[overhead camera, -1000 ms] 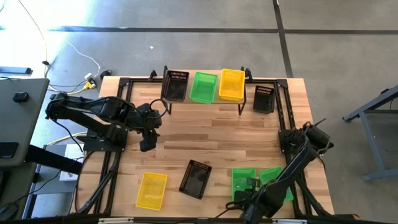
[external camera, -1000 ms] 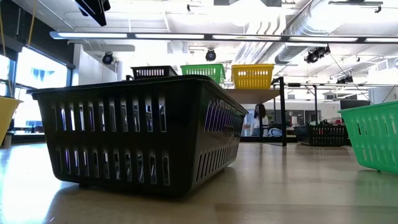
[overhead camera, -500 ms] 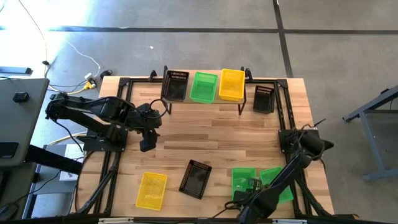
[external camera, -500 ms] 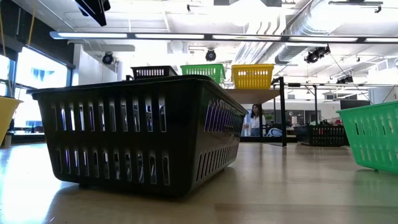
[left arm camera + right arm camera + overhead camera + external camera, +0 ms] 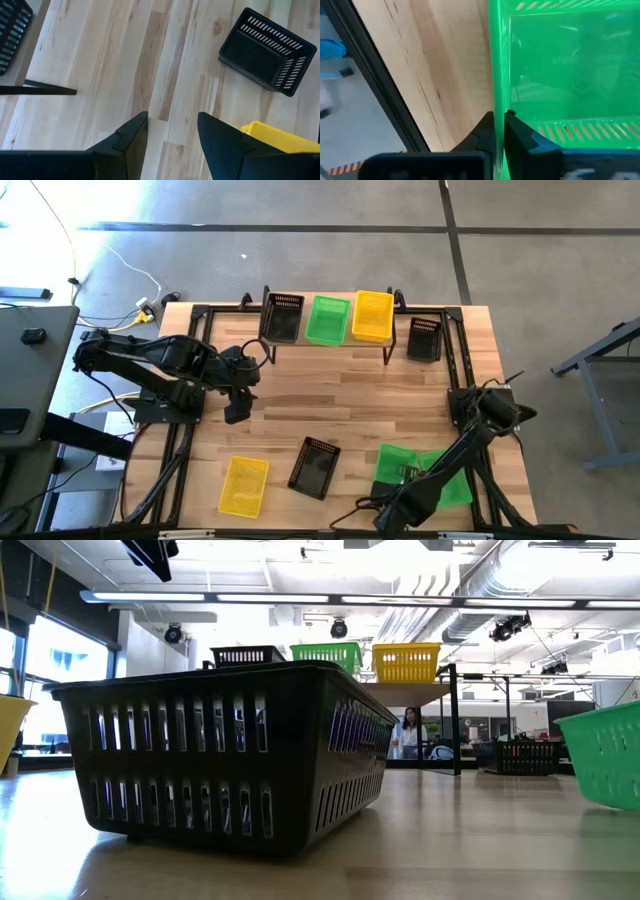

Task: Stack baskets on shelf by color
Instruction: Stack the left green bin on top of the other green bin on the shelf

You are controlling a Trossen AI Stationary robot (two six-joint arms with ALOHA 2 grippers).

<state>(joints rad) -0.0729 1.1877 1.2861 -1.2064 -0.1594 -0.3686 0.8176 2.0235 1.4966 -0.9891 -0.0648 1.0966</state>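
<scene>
The right gripper (image 5: pixel 498 125) has just closed from partly open onto the rim of a green perforated plastic basket (image 5: pixel 560 65), which has shifted; pickup appears begun. The pinch shows only in the right wrist view. The left gripper (image 5: pixel 172 132) waits open above bare table (image 5: pixel 125 60).
</scene>
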